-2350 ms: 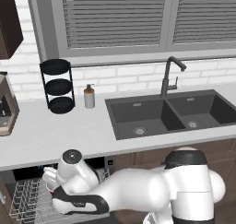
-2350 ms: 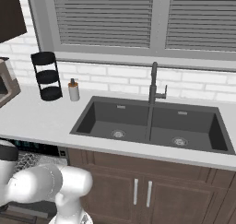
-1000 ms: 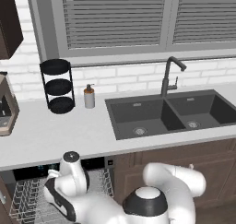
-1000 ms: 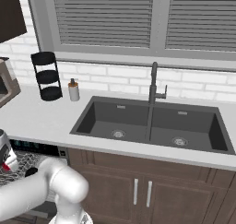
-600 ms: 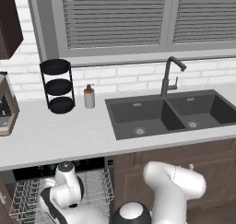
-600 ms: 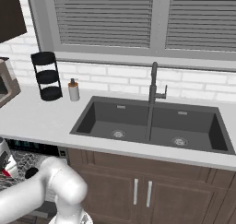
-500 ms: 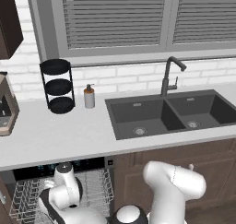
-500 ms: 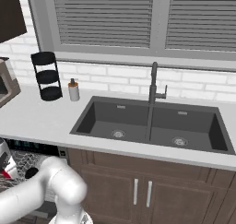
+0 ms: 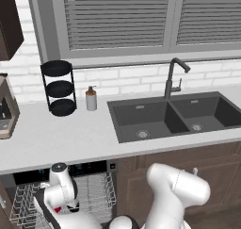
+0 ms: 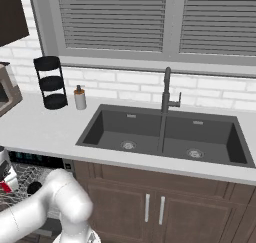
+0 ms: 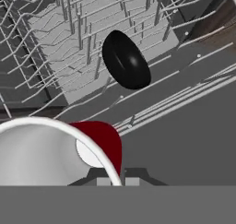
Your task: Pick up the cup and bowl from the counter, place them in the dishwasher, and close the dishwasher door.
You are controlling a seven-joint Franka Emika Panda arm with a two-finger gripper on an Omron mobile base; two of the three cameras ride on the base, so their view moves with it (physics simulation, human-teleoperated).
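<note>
Your cup [image 11: 99,147] is red with a white rim, and it sits right at the gripper [image 11: 113,179], whose jaws are squeezed tight on its rim. It hangs over the white wire rack [image 11: 69,43] of the dishwasher [image 9: 84,188]. The black bowl [image 11: 125,59] lies tilted at the rack's edge. The dishwasher is under the counter [image 9: 70,138], left of the sink [image 9: 174,117].

Arm bent low, hand [image 9: 60,205] clamped shut, pointing down.
</note>
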